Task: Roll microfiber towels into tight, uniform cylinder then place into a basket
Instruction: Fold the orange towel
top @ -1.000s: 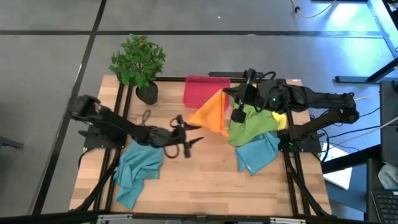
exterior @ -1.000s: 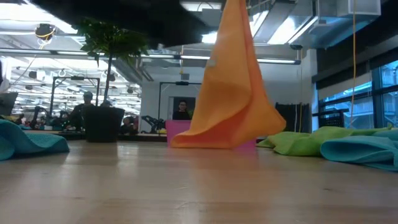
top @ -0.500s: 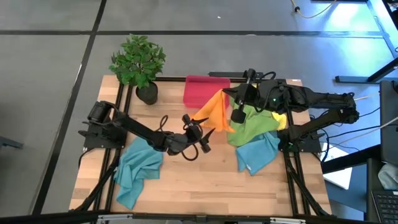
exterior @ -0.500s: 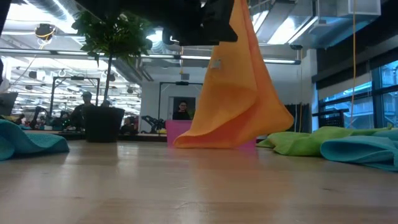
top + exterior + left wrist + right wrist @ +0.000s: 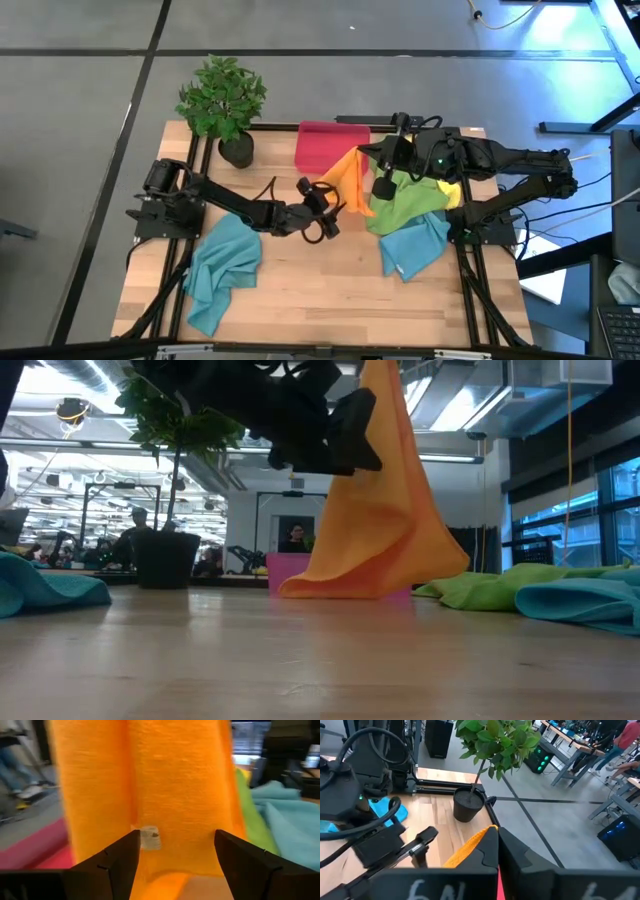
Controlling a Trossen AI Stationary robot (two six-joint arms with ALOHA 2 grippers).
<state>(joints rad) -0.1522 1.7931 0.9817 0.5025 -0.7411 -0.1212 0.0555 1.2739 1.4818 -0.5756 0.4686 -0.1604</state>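
The orange towel (image 5: 375,510) hangs in the air like a tent, its top corner pinched in the right gripper (image 5: 382,172), whose fingers are clamped together on the cloth, and its lower hem drapes on the table just in front of the basket (image 5: 325,143). The left gripper (image 5: 175,855) sits right up against the hanging cloth with its fingers spread wide apart, the orange fabric and its little white label (image 5: 148,838) filling the gap ahead of them. By the look of it, this is the spreading-out step before any rolling: one corner up, the second not yet taken. The next move calls for the left fingers to close on an edge of the orange cloth, so the pair can stretch it flat on the wood. The green towel (image 5: 405,203), a yellow one (image 5: 450,190) and a teal one (image 5: 413,245) lie heaped under the right arm; another teal towel (image 5: 222,270) lies well apart by the left arm's base. The basket shows no rolled towel that I can see, though orange cloth hides part of it. The plant (image 5: 224,100) stands beside it.
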